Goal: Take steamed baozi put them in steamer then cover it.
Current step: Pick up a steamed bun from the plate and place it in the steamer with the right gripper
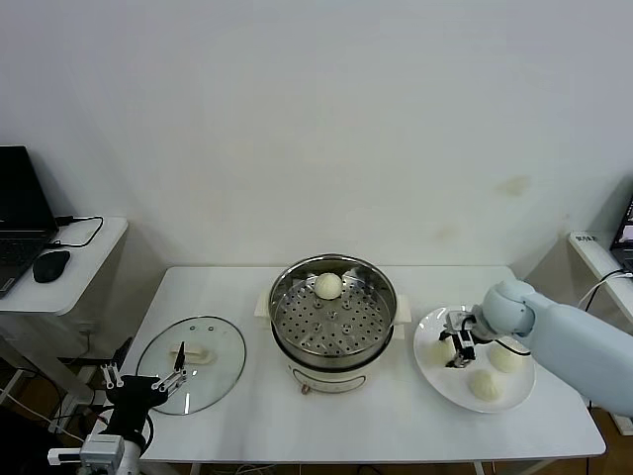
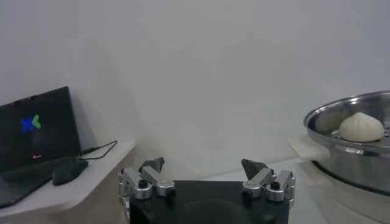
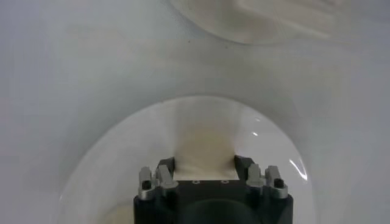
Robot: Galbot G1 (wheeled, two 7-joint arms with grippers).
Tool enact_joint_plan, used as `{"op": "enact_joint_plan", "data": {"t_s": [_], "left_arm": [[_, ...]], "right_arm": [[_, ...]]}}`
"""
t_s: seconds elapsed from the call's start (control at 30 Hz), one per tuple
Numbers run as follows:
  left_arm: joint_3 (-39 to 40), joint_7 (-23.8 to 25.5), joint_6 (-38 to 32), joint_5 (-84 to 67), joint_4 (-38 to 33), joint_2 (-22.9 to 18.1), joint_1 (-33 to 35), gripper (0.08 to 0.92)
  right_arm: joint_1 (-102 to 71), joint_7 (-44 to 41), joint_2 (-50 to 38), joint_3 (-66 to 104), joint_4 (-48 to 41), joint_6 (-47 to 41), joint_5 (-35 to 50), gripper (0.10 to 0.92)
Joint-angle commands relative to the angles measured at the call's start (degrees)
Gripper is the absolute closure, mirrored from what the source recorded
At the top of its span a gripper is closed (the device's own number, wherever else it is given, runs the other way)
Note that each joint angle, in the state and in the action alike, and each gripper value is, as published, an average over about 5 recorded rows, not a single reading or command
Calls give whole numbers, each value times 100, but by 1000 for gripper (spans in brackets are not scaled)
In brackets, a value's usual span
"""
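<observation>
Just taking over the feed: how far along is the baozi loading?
One baozi already sits in the steamer. The right gripper is closed on a second baozi on the plate; two more wait there. The cover lies on the table near the idle, open left gripper, not yet placed.

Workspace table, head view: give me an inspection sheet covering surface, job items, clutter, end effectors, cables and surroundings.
Surface: white table, no spills seen.
Job's things: steamer holds one baozi; plate holds three more; cover lies flat left of the steamer.
Clutter: nothing seen.
End effectors: right end effector closed around a plate baozi; left end effector open, low at the table's left front.
Cables: black cable on side table.
Surroundings: laptop, mouse, bare wall.
</observation>
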Motion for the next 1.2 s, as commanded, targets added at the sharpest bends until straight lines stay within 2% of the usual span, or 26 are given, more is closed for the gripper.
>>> {"op": "enact_joint_plan", "data": {"t_s": [0.03, 0.3, 0.43, 0.53, 0.77, 0.97, 1.2], "left_arm": [[16, 0, 4, -2, -17, 22, -15, 177], [75, 2, 26, -22, -69, 104, -91, 177], [75, 3, 27, -49, -97, 133, -106, 177], [58, 2, 24, -72, -98, 136, -116, 177], [-59, 2, 9, -114, -13, 83, -154, 177], [-179, 0, 15, -113, -38, 52, -123, 177], [-263, 0, 15, -114, -41, 27, -108, 177]], "right_arm": [[1259, -203, -613, -531, 560, -53, 527, 430], [3614, -218, -870, -2010, 1405, -339, 1693, 427], [4833, -49, -511, -2793, 1652, -580, 2369, 421], [5208, 202, 67, -3026, 1712, -855, 2887, 417], [4617, 1035, 1690, -2832, 1336, -1596, 3606, 406], [3812, 1345, 2681, -2593, 581, -1828, 3616, 406], [3164, 1535, 3435, -2515, -157, -1942, 3534, 406]]}}
